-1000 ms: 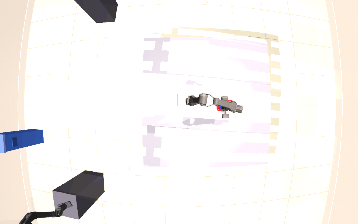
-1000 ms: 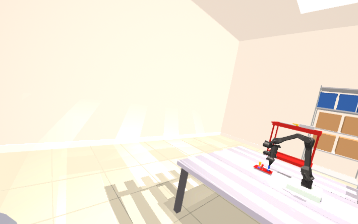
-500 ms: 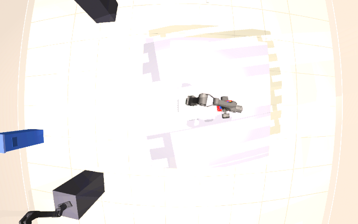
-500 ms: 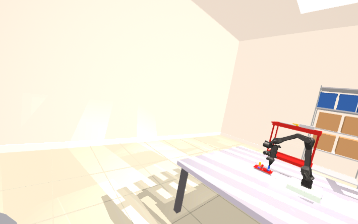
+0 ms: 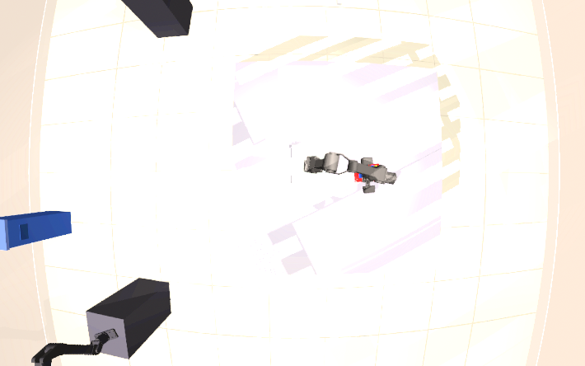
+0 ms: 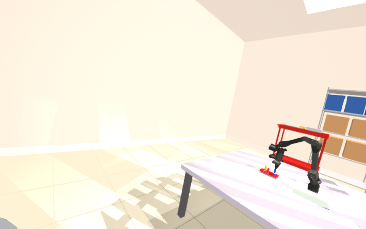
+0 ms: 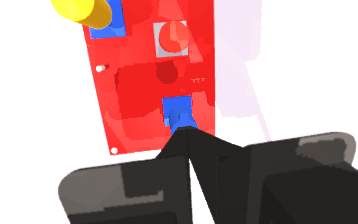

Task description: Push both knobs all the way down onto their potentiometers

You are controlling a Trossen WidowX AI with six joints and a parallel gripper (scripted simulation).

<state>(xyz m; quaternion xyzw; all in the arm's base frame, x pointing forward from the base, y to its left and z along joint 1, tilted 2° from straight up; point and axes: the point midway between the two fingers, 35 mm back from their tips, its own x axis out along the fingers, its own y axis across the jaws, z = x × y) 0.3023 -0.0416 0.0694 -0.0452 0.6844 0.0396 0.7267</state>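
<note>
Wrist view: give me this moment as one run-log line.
gripper: shut, fingers tip-down on small blue cylindrical knob | tall yellow cylindrical knob: untouched | flat red rectangular circuit board: on table

The top view is heavily overexposed; the table (image 5: 336, 241) is washed almost to white, its stripes surviving only as faint lilac bands around the arm (image 5: 344, 166); floor lines bow outward toward the frame edges, a clear wide-angle distortion. The exterior view is bright and warm; pale slanted patches of light lie on the wall left of the table (image 6: 243, 186), and a barred shadow falls on the floor under and left of its leg (image 6: 184, 195); a bright panel glows in the ceiling above. The wrist view is crisp yet blocky; soft darker blotches of shadow mottle the circuit board (image 7: 145, 100); the surface beside it blows out to white.
</note>
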